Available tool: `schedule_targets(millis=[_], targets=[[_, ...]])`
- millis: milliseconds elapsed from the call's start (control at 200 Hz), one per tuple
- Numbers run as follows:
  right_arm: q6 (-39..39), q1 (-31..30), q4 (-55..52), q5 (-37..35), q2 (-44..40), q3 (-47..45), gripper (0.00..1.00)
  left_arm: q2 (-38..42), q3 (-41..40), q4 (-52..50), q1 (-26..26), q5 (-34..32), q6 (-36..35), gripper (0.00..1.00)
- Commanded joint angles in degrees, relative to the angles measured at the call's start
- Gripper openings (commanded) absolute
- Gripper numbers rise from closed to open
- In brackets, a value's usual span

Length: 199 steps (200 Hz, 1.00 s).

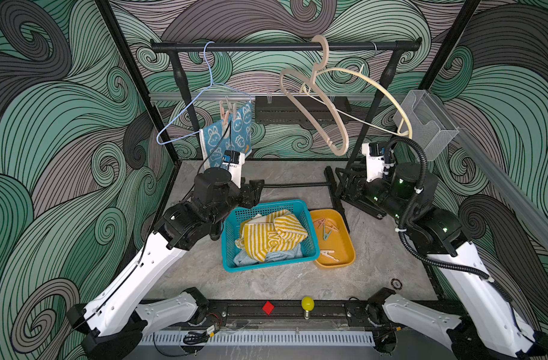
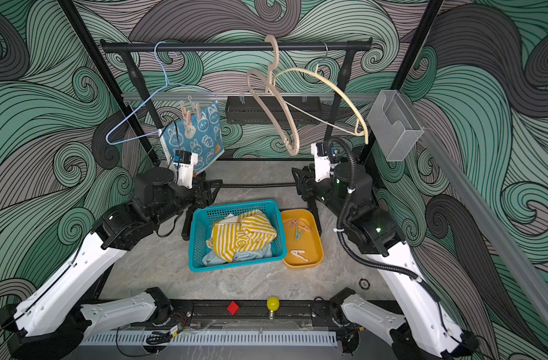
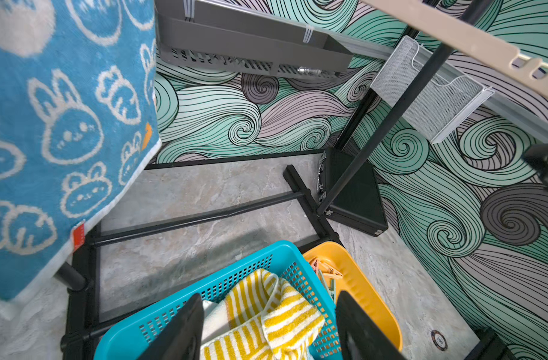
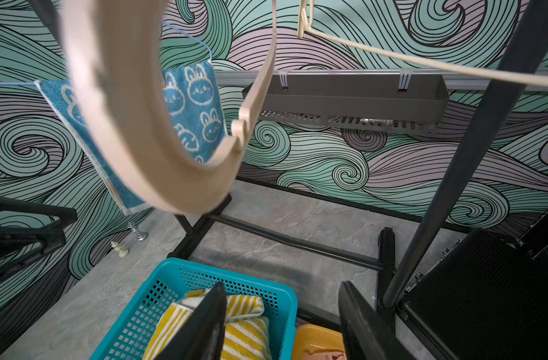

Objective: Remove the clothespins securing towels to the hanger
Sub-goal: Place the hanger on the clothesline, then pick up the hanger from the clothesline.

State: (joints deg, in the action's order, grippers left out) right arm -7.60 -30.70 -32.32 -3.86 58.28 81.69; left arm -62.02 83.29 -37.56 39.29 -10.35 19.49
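A teal-blue bunny towel (image 1: 226,137) (image 2: 197,137) hangs from a pale-blue wire hanger (image 1: 185,115), held by pink clothespins (image 1: 226,112) (image 2: 188,117) on its upper edge. My left gripper (image 1: 254,190) (image 3: 268,299) stands open and empty below the towel (image 3: 63,124), over the teal basket (image 1: 232,237). That basket holds a yellow-and-white striped towel (image 1: 272,237) and a pale-blue one (image 1: 282,255). The right gripper (image 1: 344,184) (image 4: 282,285) is open and empty above the yellow tray (image 1: 344,249), where several clothespins (image 1: 327,229) lie.
Two bare beige hangers (image 1: 316,106) (image 1: 391,93) dangle from the black rail (image 1: 285,46), close to my right arm. The rack's base bars (image 1: 297,185) cross the table. A black case (image 4: 484,290) stands at the right; a red block (image 1: 268,307) and yellow bulb (image 1: 307,304) are at the front.
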Motion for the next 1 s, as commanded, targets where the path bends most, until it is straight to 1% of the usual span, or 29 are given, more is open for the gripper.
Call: schedule_targets(millis=[0, 105, 210, 265, 350, 605, 700, 766, 886, 991], targets=[[-2.8, -0.3, 1.4, 2.0, -1.5, -3.4, 0.58, 0.4, 7.0, -7.4, 0.4, -3.9, -2.6, 0.66], [-4.3, -0.3, 2.4, 3.8, -2.6, -7.3, 0.58, -1.7, 15.4, -13.7, 0.3, -6.9, -6.4, 0.66], [-6.3, -0.3, 4.4, 6.1, -3.4, -11.3, 0.57, -5.0, 25.3, -20.8, 0.3, -12.0, -10.8, 0.67], [-7.0, -0.3, 4.8, 7.2, -3.2, -12.7, 0.57, -6.9, 30.7, -24.2, 0.1, -15.1, -12.1, 0.67], [-8.1, -0.4, 5.9, 8.9, -2.4, -13.9, 0.57, -8.8, 37.6, -27.7, -0.5, -17.4, -13.6, 0.69], [-9.6, -0.7, 9.6, 13.7, 0.2, -15.7, 0.56, -12.9, 53.5, -33.0, -2.6, -18.4, -15.9, 0.78], [-9.6, -1.2, 10.3, 15.8, 1.1, -15.8, 0.56, -14.5, 59.0, -34.9, -4.0, -19.9, -16.4, 0.79], [-9.1, -1.7, 10.6, 17.6, 1.6, -15.5, 0.56, -14.8, 61.2, -35.4, -4.9, -20.9, -16.5, 0.82], [-8.7, -3.7, 11.3, 19.5, 2.3, -15.1, 0.56, -14.3, 61.5, -35.7, -6.2, -23.4, -17.3, 0.85], [-8.8, -5.3, 11.4, 19.8, 2.7, -15.0, 0.56, -14.5, 61.5, -37.0, -8.4, -22.1, -17.1, 0.86]])
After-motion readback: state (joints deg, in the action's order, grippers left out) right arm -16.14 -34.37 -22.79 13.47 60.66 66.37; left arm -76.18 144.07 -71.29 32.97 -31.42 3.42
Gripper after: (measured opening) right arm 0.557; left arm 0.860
